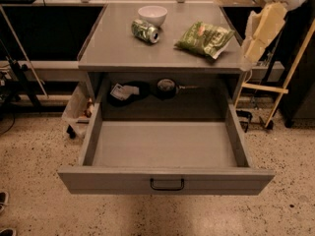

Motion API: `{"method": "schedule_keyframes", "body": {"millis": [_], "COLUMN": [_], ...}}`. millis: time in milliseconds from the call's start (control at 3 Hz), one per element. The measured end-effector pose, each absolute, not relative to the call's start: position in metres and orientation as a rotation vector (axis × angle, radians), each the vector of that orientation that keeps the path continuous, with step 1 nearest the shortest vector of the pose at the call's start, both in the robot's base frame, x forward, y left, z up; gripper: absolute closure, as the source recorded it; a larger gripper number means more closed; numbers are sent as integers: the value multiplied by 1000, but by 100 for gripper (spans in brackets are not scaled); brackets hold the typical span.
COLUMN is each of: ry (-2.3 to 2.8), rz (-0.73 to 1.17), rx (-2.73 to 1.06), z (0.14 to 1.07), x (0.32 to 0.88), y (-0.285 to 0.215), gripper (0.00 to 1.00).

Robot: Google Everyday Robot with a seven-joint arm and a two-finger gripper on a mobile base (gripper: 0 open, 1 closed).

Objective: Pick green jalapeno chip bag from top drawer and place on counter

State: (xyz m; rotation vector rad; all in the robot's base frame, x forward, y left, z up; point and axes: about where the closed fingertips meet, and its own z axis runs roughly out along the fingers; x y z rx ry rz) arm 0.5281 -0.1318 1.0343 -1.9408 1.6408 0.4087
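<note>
The green jalapeno chip bag (204,37) lies flat on the right part of the grey counter (118,50). The top drawer (165,177) is pulled fully out, and its grey inside shows nothing in it; the black handle (167,184) is on the front panel. My gripper (252,50) hangs off the counter's right edge, to the right of the bag and apart from it. It is open and holds nothing.
A green soda can (145,31) lies on its side next to a white bowl (152,14) at the back of the counter. Dark objects (166,88) sit in the cabinet behind the drawer. A wooden frame (275,90) stands at the right.
</note>
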Motion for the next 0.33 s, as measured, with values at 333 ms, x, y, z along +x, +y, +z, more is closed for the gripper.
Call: {"method": "schedule_keyframes", "body": {"millis": [333], "ry": [1624], "rz": [400], "rx": [-1913], "z": [1036], "x": [535], "y": [-124], "gripper": [0]}}
